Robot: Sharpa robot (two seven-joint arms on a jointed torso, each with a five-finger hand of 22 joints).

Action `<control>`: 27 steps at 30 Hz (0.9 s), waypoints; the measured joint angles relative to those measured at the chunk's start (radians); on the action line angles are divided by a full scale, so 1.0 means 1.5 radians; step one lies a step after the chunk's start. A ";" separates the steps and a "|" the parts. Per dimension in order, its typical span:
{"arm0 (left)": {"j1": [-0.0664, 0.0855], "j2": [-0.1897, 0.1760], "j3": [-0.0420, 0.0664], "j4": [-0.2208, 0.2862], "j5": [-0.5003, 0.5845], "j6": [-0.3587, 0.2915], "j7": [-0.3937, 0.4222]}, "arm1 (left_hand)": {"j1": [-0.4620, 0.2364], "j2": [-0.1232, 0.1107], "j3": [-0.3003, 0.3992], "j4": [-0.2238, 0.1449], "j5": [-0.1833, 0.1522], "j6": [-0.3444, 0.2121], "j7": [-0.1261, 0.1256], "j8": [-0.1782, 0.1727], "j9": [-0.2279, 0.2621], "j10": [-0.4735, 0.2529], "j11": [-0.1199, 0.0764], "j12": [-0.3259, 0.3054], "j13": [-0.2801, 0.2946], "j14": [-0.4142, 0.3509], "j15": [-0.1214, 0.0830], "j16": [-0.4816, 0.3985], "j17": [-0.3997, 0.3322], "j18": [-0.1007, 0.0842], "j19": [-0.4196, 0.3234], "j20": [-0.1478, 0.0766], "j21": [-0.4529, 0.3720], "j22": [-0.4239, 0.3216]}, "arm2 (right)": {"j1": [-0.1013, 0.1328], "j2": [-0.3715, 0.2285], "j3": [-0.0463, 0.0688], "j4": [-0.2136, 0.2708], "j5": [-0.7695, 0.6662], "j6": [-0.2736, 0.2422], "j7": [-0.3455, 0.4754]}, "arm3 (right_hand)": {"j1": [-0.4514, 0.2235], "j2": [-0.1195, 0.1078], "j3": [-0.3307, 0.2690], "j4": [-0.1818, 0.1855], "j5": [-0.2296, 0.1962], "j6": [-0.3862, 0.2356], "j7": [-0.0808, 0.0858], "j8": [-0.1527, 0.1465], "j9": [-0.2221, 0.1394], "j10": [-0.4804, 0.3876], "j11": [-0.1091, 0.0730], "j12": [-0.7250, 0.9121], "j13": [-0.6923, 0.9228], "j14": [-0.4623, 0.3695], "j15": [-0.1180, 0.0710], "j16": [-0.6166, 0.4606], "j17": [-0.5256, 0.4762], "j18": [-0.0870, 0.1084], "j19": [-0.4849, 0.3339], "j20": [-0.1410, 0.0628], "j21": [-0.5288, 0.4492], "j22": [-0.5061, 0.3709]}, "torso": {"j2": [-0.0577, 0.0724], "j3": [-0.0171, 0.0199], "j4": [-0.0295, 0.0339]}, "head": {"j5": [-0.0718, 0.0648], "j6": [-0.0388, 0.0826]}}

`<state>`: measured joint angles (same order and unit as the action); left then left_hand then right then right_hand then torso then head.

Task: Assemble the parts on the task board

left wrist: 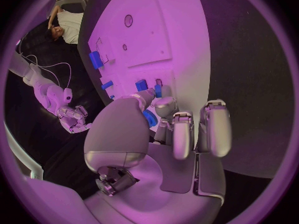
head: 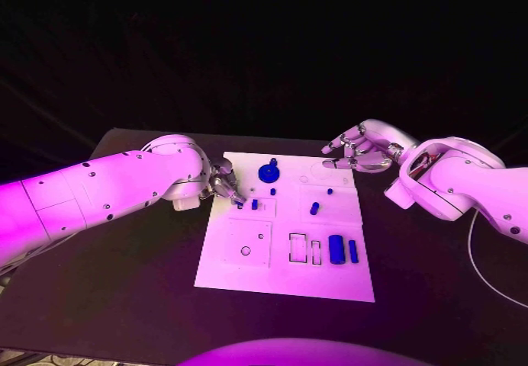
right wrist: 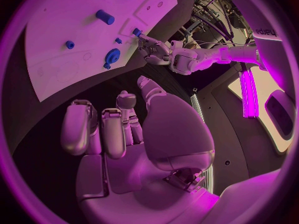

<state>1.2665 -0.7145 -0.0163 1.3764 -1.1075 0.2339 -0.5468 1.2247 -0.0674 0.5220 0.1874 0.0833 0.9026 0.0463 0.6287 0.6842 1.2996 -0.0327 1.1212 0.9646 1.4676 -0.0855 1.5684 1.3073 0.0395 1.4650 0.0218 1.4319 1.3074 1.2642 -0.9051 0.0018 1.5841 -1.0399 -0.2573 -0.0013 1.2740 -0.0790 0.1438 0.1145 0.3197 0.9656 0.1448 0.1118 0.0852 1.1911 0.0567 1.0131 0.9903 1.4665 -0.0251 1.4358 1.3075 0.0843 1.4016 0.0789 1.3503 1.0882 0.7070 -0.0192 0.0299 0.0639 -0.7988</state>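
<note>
Left hand: the silver left hand point(head: 223, 185) hung over the left edge of the flat white rectangular task board point(head: 236, 267), its fingers curled down and drawn close together. In the left wrist view its fingertips point(left wrist: 163, 106) pressed around a small blue part point(left wrist: 150, 118); whether that piece was truly gripped or only touched could not be told.

Right hand: the silver right hand point(head: 358, 153) hovered just off the board's far right corner, over the black table point(head: 132, 290). Its fingers were loosely curled and apart, and the right wrist view showed the palm point(right wrist: 149, 134) bare, holding nothing and touching nothing.

Short blue peg: a small blue peg point(head: 254, 204) lay on the board just beside the left hand's fingertips, its long axis running towards the board's far edge.

Round blue knob: a dark blue round piece point(head: 268, 172) sat near the board's far edge, between the two hands, with a stub pointing away from the robot.

Middle peg: another short blue cylinder point(head: 315, 207) stood near the board's centre, well apart from both hands, upright on the board.

Blue blocks: a wide blue block point(head: 336, 249) and a narrower blue bar point(head: 353, 251) lay side by side near the board's right edge, both lengthwise along the board's long side.
</note>
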 measured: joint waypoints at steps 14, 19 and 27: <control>0.000 -0.001 0.000 0.000 -0.002 0.020 0.002 | -0.006 -0.006 0.005 0.002 0.014 0.000 0.000 0.004 0.002 0.003 -0.003 0.004 0.002 0.000 0.000 0.000 0.001 0.000 0.000 0.000 0.000 0.000 | 0.000 0.000 0.000 -0.003 0.000 0.000 0.000 | 0.000 0.000 0.000 0.000 0.000 0.000 0.000 0.000 0.000 0.000 0.000 0.000 0.000 0.000 0.000 0.000 0.000 0.000 0.000 0.000 0.000 0.000 | 0.000 -0.0004 0.0003 | 0.001 -0.001; -0.001 -0.001 0.000 -0.001 -0.003 0.021 0.002 | -0.007 -0.007 0.009 0.003 0.014 0.002 -0.001 0.004 0.003 0.006 -0.001 0.004 0.003 0.000 0.000 0.000 0.000 0.000 0.000 0.000 0.000 0.000 | 0.000 0.000 0.000 -0.003 0.000 0.000 0.000 | 0.000 0.000 0.000 0.000 0.000 0.000 0.000 0.000 0.000 0.000 0.000 0.000 0.000 0.000 0.000 0.000 0.000 0.000 0.000 0.000 0.000 0.000 | 0.000 -0.0006 0.0003 | 0.001 -0.003; -0.001 -0.001 0.000 0.000 -0.004 0.022 0.002 | -0.009 -0.009 0.012 0.000 0.014 0.002 -0.002 0.004 0.003 0.006 -0.001 0.004 0.003 0.000 0.000 0.000 0.000 0.000 0.000 0.000 0.000 0.000 | 0.000 0.000 0.000 -0.003 0.000 0.000 0.000 | 0.000 0.000 0.000 0.000 0.000 0.000 0.000 0.000 0.000 0.000 0.000 0.000 0.000 0.000 0.000 0.000 0.000 0.000 0.000 0.000 0.000 0.000 | 0.000 -0.0004 0.0000 | 0.000 -0.003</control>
<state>1.2654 -0.7158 -0.0165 1.3757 -1.1137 0.2669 -0.5444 1.2112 -0.0808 0.5392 0.1873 0.1040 0.9063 0.0430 0.6351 0.6884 1.3082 -0.0341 1.1269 0.9688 1.4675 -0.0855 1.5684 1.3079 0.0395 1.4650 0.0218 1.4318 1.3073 1.2642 -0.9048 0.0017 1.5803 -1.0399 -0.2570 -0.0016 1.2740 -0.0790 0.1438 0.1145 0.3196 0.9656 0.1448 0.1118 0.0852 1.1911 0.0567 1.0131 0.9903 1.4665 -0.0251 1.4358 1.3074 0.0843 1.4016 0.0789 1.3503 1.0882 0.7072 -0.0198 0.0299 0.0646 -0.8038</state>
